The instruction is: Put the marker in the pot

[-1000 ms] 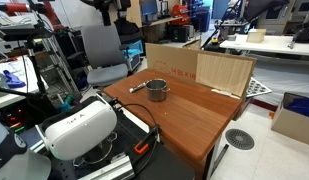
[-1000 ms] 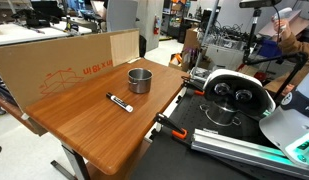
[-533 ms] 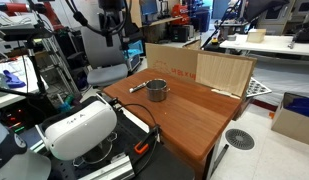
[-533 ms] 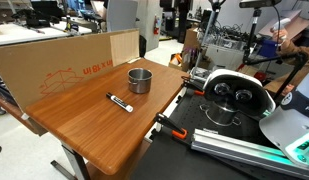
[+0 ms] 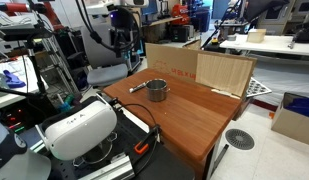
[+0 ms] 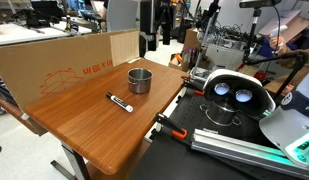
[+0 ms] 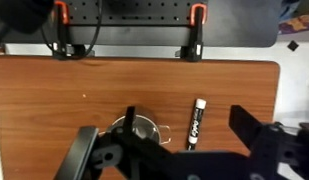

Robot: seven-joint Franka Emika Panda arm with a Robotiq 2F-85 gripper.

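Smooth wood, bright metal, dull cardboard.
We see a counter (image 6: 89, 125) of reddish-brown wood with a smooth finish and a soft sheen, its grain showing in the wrist view (image 7: 54, 95). The pot (image 6: 140, 80) is polished silver metal, glossy and reflective, and it is also bright in an exterior view (image 5: 157, 92). The marker (image 7: 197, 122) looks like smooth plastic, a pale barrel with one black end. The cardboard boxes (image 6: 54, 62) behind are matt tan paperboard, flat and unglazed. The hand (image 7: 164, 140) is matt black; we cannot tell whether it is plastic or coated metal. A white shell (image 5: 79, 128) nearby looks like smooth, slightly glossy plastic.
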